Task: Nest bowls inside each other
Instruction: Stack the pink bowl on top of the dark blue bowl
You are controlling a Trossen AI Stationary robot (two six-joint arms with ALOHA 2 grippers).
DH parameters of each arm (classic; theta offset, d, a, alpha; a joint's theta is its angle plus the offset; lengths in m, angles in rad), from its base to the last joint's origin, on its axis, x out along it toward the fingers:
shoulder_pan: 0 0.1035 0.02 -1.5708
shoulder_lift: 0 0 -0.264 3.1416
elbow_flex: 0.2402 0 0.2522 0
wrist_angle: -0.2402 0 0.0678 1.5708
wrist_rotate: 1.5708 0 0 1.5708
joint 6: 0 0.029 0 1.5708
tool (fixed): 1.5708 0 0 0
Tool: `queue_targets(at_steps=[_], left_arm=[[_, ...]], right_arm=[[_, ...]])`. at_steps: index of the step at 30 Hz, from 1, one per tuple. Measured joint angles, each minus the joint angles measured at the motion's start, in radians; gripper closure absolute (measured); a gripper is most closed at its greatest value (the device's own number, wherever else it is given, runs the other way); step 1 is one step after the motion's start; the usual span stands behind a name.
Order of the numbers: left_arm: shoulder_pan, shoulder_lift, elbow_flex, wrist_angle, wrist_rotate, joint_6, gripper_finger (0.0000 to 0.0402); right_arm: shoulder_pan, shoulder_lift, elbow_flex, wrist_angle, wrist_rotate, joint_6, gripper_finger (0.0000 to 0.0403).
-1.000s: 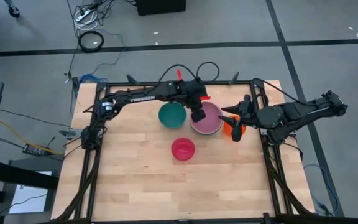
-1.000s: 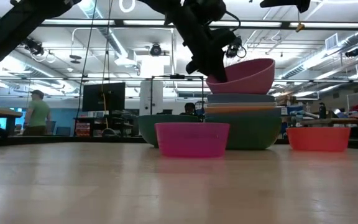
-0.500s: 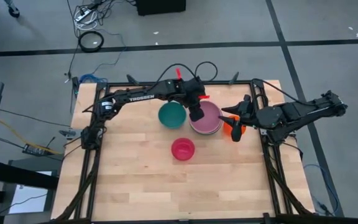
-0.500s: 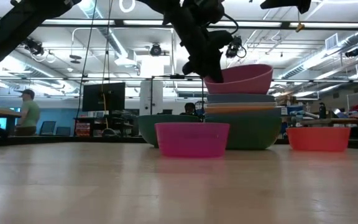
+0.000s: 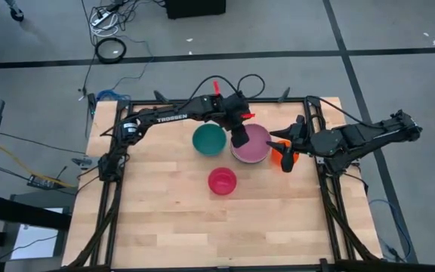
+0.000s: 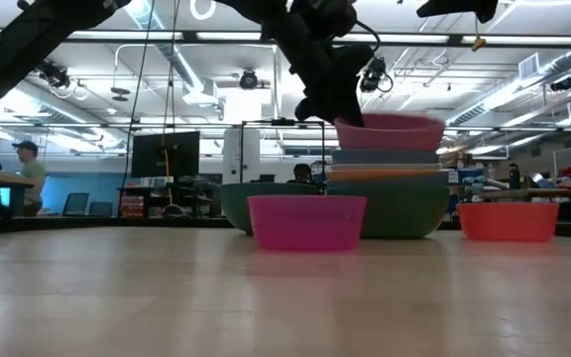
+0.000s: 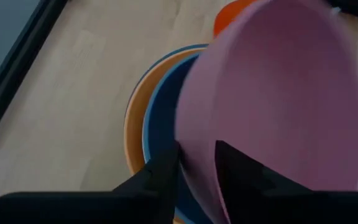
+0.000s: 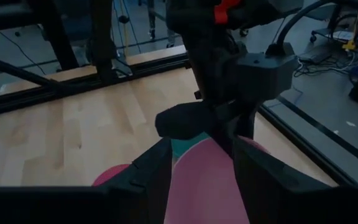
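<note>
Pink bowl point(image 5: 251, 143) sat on top of stack point(image 6: 385, 188) at counter point(image 5: 165, 219) centre, rim nearly level, so nesting there looked done. Left pincer point(image 5: 240, 139) straddled pink bowl's left rim, fingers point(image 7: 160, 177) apart either side of wall, likely letting go. Right pincer point(image 5: 287, 145) hung by orange bowl point(image 5: 279, 157) right of stack, fingers spread, holding nothing. Teal bowl point(image 5: 209, 139) and magenta bowl point(image 5: 222, 180) waited loose, not yet nested.
</note>
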Motion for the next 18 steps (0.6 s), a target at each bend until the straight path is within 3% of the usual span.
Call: queue_targets(at_steps=[6,12,18], left_arm=[[0.011,0.000,0.000,-0.004,-0.002,-0.016,0.0253],[0.010,0.000,0.001,-0.006,-0.004,-0.012,0.0249],[0.010,-0.002,0.101,-0.121,-0.076,0.028,0.0249]], right_arm=[[0.000,0.000,0.000,0.000,0.000,0.000,0.0247],[0.000,0.000,0.000,-0.002,0.000,0.000,0.0247],[0.000,0.000,0.000,-0.034,0.008,0.023,0.0247]])
